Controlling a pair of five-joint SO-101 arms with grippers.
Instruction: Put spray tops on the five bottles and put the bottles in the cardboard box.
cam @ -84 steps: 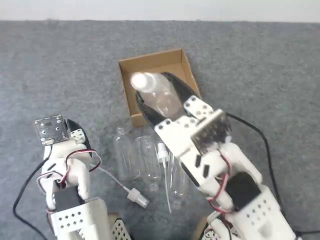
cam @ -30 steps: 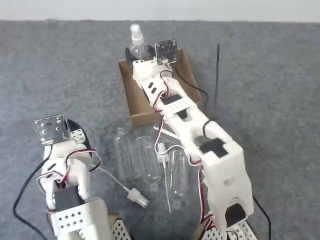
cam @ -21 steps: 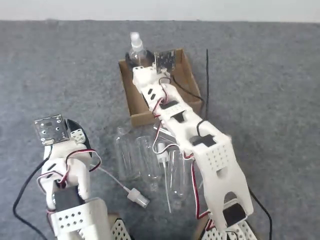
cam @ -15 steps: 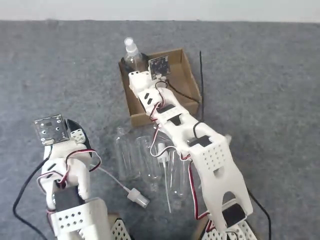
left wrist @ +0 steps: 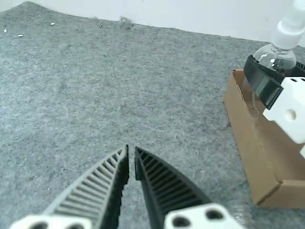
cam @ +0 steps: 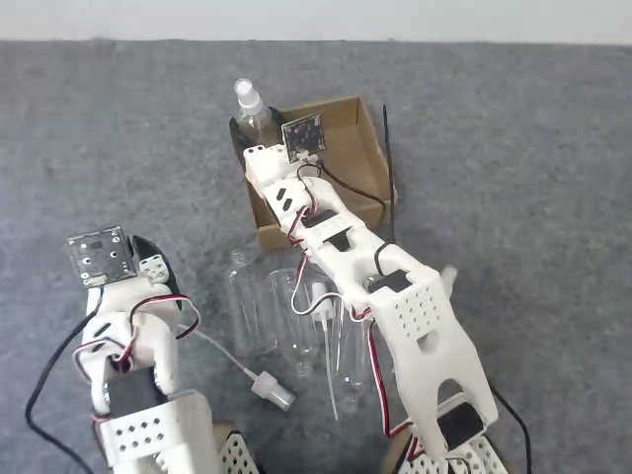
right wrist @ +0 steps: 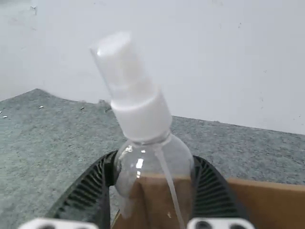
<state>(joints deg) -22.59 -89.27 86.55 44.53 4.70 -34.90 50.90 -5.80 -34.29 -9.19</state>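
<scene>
the grey tabletop [cam: 533,148] carries two white arms. the right arm [cam: 395,306] stretches out to the cardboard box [cam: 341,104], which sits open at the far side. the left arm [cam: 128,336] stands folded near its base, well apart from the box. three clear bottles [cam: 291,316] lie side by side between the arms, partly under the right arm. the right gripper [cam: 254,128] pinches a capped bottle [right wrist: 143,167] at the box's far corner on the left arm's side, the neck tilted a little; whether its base rests inside i cannot tell. the left gripper [left wrist: 131,164] hangs above bare tabletop, almost pressed together. its spray top [right wrist: 128,90] is white. one loose spray top [cam: 321,301] lies among the bottles, another [cam: 272,387] near the left arm.
</scene>
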